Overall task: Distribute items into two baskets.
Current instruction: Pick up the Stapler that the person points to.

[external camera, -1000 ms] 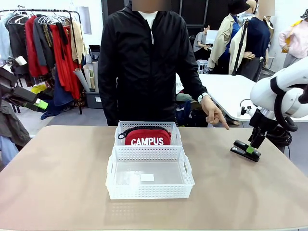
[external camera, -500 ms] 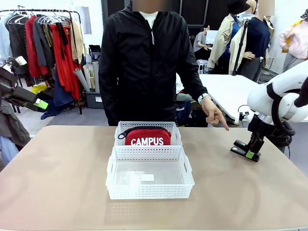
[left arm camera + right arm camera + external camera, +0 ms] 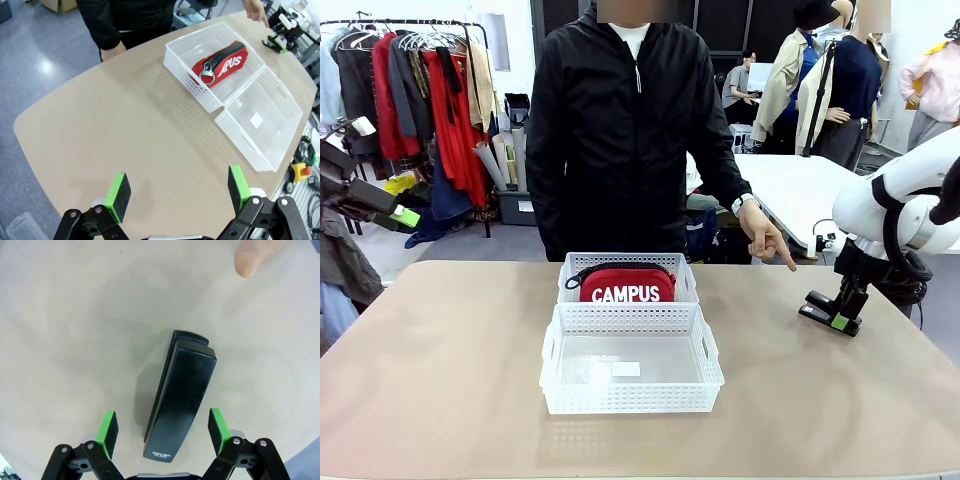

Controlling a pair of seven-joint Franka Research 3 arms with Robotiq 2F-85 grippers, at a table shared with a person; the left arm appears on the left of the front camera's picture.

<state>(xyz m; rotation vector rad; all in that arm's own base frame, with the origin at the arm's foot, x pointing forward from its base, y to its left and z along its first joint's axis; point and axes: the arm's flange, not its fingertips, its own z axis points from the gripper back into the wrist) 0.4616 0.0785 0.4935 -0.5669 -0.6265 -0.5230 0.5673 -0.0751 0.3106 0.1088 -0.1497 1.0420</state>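
Lying flat on the beige desk (image 3: 440,350), the slim black stapler (image 3: 180,400) with small white print at one end sits between the spread green pads of the right claw (image 3: 162,432), while a person's fingertip (image 3: 252,260) points near its far end. The red "CAMPUS" pouch (image 3: 627,288) rests in the far white lattice basket (image 3: 570,280), right behind the near basket (image 3: 630,318) with its white label. The left claw (image 3: 177,192) hangs open above the desk, and a clothes rack (image 3: 420,90) stands behind.
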